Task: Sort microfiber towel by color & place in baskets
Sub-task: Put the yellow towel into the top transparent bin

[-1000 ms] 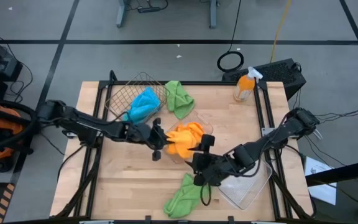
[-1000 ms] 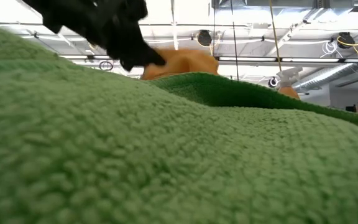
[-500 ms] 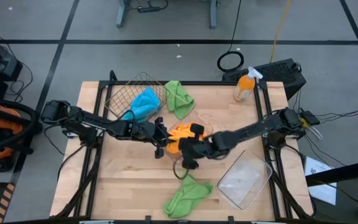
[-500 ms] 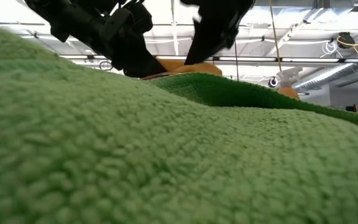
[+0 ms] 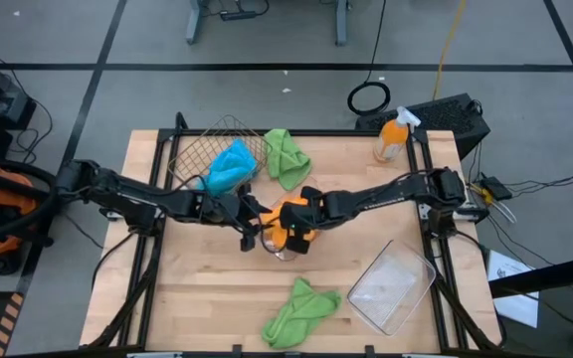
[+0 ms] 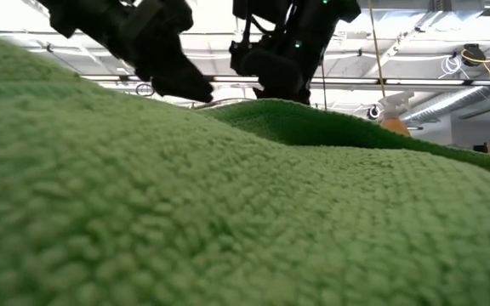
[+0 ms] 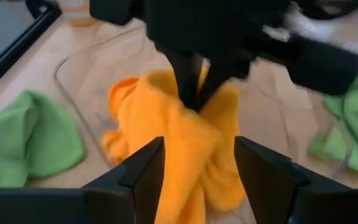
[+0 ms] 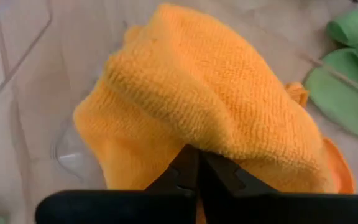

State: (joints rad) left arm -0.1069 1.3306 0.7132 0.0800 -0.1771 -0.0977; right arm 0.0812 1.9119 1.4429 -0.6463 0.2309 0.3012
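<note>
Orange microfiber towels (image 5: 285,227) lie heaped in a clear tray (image 7: 73,78) at the table's middle. My right gripper (image 5: 302,219) comes from the right, shut, with its tips on the heap. My left gripper (image 7: 197,171) is open, level, at the heap's left side, with a fold of orange cloth between its fingers. Whether those fingers touch the cloth, I cannot tell. A blue towel (image 5: 231,166) lies in the wire basket (image 5: 199,151). One green towel (image 5: 286,155) lies beside that basket. Another (image 5: 300,309) lies near the front edge. My right gripper has its shut fingertips (image 7: 194,93) on the top fold (image 7: 194,115) of the orange heap, slanting down from above and from the table's right. Whether any cloth is caught between the tips, I cannot tell. The heap rests in the clear tray.
A second clear tray (image 5: 390,286) lies at the near right. An orange spray bottle (image 5: 390,138) stands at the far right corner. In the low view the near green towel (image 6: 228,212) fills the foreground and hides the table.
My right gripper has swung from the near green towel toward the far left, dropped, and come down on the orange heap. The green towel stays on the table near the front edge. The orange heap now shows smaller, partly under the right gripper.
</note>
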